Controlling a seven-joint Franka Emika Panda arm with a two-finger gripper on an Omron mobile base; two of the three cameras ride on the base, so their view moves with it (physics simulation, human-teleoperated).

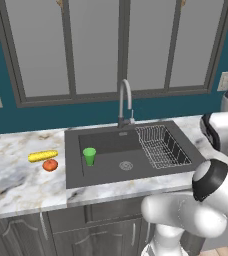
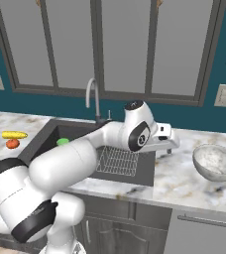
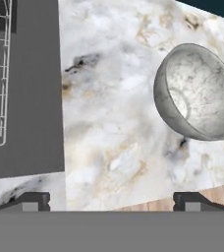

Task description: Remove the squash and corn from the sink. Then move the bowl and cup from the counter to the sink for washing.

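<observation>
On the left, the corn (image 1: 42, 156) and the little round squash (image 1: 50, 165) lie side by side on the counter (image 1: 16, 185). Next comes the sink (image 1: 101, 167) with the green cup (image 1: 89, 156) standing up inside it. Then the gripper (image 3: 112, 199) hangs over the counter just past the sink, its two fingers spread wide and holding nothing. Far right sits the bowl (image 2: 216, 162), standing upright. It looks hard, heavy and smooth like stone, so it could slip. I think pinching its rim is best.

A polished marbled-stone tabletop (image 3: 114, 98), a matt dark sink (image 1: 106, 172) with metal wire rack (image 1: 162, 146), and a speckled stone-like bowl (image 3: 202, 93) are seen.
</observation>
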